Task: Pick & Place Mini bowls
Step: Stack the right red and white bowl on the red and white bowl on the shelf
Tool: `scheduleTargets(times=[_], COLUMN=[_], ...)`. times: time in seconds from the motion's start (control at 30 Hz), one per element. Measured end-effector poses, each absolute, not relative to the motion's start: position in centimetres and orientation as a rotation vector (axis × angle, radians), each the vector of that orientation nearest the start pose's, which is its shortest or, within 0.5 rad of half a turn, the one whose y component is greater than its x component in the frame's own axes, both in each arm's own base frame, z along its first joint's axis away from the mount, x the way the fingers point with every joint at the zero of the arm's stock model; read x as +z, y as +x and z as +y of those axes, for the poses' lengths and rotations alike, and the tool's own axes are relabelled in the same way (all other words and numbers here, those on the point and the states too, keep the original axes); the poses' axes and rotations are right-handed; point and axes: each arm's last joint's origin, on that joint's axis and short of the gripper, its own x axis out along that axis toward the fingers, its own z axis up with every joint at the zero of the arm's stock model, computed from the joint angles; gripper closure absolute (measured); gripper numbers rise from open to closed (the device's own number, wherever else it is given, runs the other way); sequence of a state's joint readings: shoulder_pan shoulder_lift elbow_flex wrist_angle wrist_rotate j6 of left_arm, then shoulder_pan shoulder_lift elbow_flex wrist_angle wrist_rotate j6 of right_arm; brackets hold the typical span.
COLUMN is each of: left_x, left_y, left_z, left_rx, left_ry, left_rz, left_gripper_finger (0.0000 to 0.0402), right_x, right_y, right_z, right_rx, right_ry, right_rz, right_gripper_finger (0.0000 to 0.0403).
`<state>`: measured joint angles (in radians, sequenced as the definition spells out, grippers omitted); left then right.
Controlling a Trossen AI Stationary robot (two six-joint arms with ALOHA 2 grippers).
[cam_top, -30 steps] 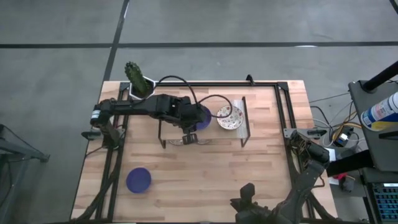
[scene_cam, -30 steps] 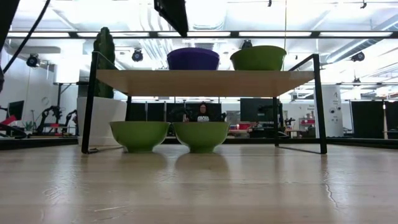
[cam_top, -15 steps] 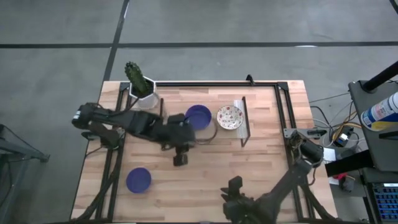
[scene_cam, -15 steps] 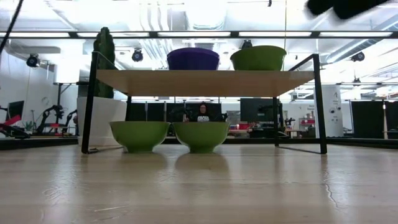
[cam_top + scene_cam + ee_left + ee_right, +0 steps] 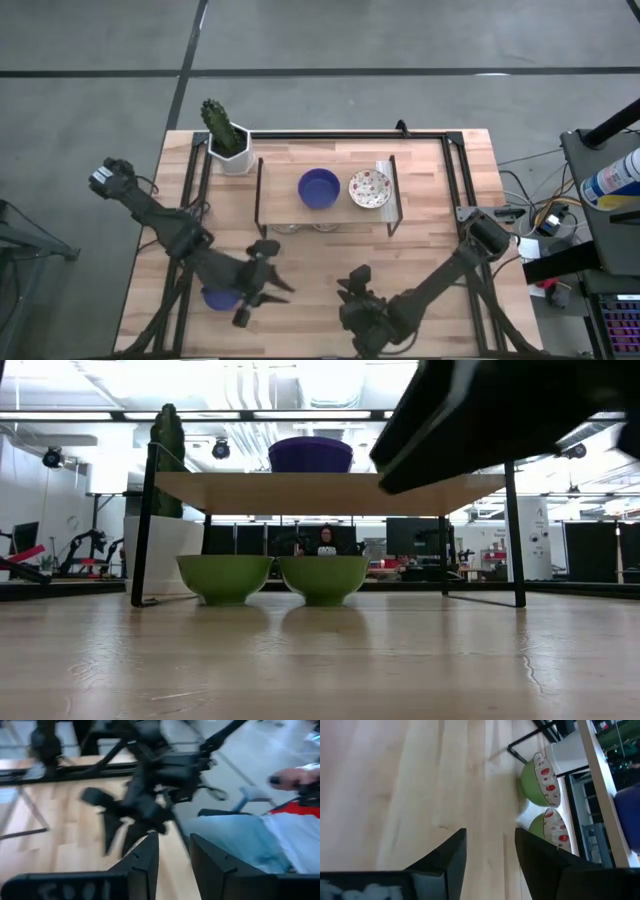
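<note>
A deep blue mini bowl (image 5: 319, 187) and a white floral mini bowl (image 5: 369, 188) sit on their bases on the top board of a black-framed shelf (image 5: 392, 215). In the low view the blue bowl (image 5: 310, 455) shows on that board. Another blue mini bowl (image 5: 214, 298) lies on the table near the front left, half hidden under my left arm. My left gripper (image 5: 270, 287) hovers open just right of it, nothing between its fingers (image 5: 145, 862). My right gripper (image 5: 352, 283) is open near the table's front middle, over bare wood (image 5: 420, 795).
Two green bowls (image 5: 224, 578) (image 5: 322, 578) with floral insides (image 5: 544, 775) stand on the table under the shelf. A cactus in a white pot (image 5: 228, 145) is at the far left. My right arm (image 5: 500, 410) blocks the low view's upper right. A person (image 5: 295, 815) sits beyond the table.
My left gripper has left the shelf and swung toward the table's near left, ending beside the blue bowl lying there. The blue bowl on the shelf has stayed in place. My right arm has come in from the near edge toward the table's middle.
</note>
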<state>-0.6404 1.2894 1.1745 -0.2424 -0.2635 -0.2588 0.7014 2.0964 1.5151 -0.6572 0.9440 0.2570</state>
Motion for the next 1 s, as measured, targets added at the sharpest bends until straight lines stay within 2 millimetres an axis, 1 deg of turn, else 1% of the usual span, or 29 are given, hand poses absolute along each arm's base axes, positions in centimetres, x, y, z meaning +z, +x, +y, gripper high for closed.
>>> scheduleTargets(times=[0.13, 0.23, 0.37, 0.53, 0.63, 0.7, 0.9, 1.0], left_x=[34.2, 34.0, 34.9, 36.0, 36.5, 36.6, 36.8, 36.6], left_y=[22.1, 21.3, 20.8, 20.0, 19.6, 19.4, 19.2, 19.1], left_z=[-17.0, -16.9, -16.5, -15.9, -15.6, -15.5, -15.3, -15.3], left_rx=[-0.375, -0.397, -0.407, -0.419, -0.428, -0.43, -0.433, -0.44], left_ry=[-0.104, -0.095, -0.11, -0.084, -0.061, -0.051, -0.045, -0.038], left_rz=[0.329, 0.317, 0.266, 0.201, 0.179, 0.17, 0.173, 0.189], left_gripper_finger=[0.0298, 0.0298, 0.0298, 0.0298, 0.0298, 0.0298, 0.0298, 0.0298], right_x=[16.5, 16.3, 16.0, 15.2, 14.7, 14.2, 11.1, 10.6], right_y=[34.6, 35.4, 36.2, 36.5, 36.5, 36.5, 37.0, 37.4], right_z=[23.2, 21.8, 20.2, 18.4, 17.9, 18.0, 18.1, 18.0], right_rx=[-0.362, -0.398, -0.435, -0.506, -0.537, -0.543, -0.536, -0.571], right_ry=[-0.654, -0.643, -0.624, -0.624, -0.643, -0.678, -0.835, -0.855], right_rz=[0.821, 0.838, 0.856, 0.864, 0.856, 0.856, 0.898, 0.887], right_gripper_finger=[0.0248, 0.025, 0.0247, 0.0246, 0.0246, 0.0246, 0.0246, 0.0246])
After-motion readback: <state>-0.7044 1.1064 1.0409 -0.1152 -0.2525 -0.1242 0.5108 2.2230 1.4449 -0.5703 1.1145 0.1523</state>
